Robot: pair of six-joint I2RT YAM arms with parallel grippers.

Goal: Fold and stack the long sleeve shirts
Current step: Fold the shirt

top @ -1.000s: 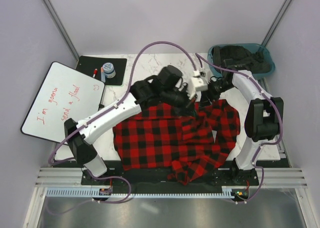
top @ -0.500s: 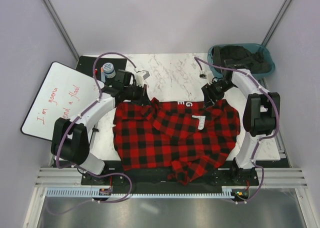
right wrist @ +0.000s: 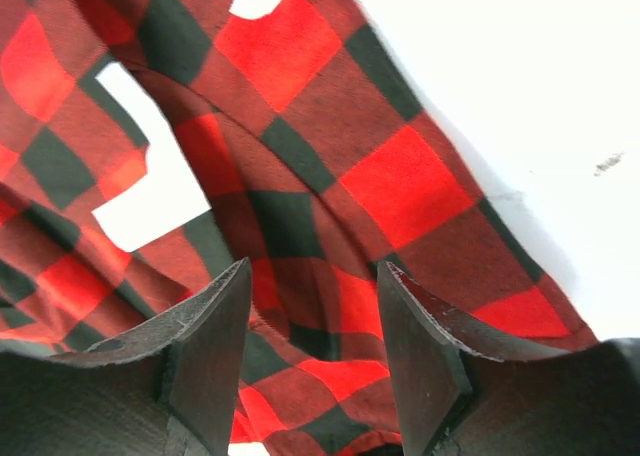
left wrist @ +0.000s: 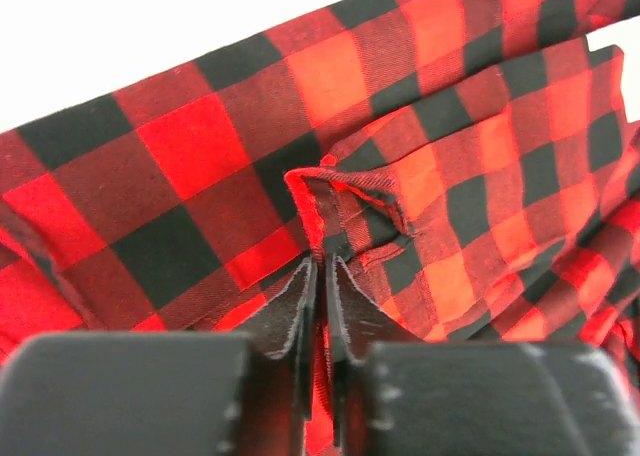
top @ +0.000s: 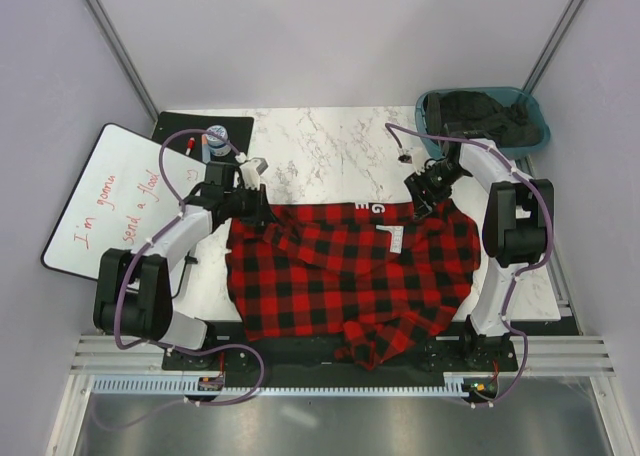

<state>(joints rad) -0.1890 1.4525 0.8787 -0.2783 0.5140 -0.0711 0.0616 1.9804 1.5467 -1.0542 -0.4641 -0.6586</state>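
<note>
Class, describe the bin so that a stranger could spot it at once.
Start at the marble table and look to its far right corner, beyond the right arm. There sits a teal plastic bin holding dark clothing. It is the only tub, its contents dark, unlike the red-and-black flannel shirt spread on the table.

Red-and-black check shirt (top: 350, 271) spread on table, rumpled.
</note>
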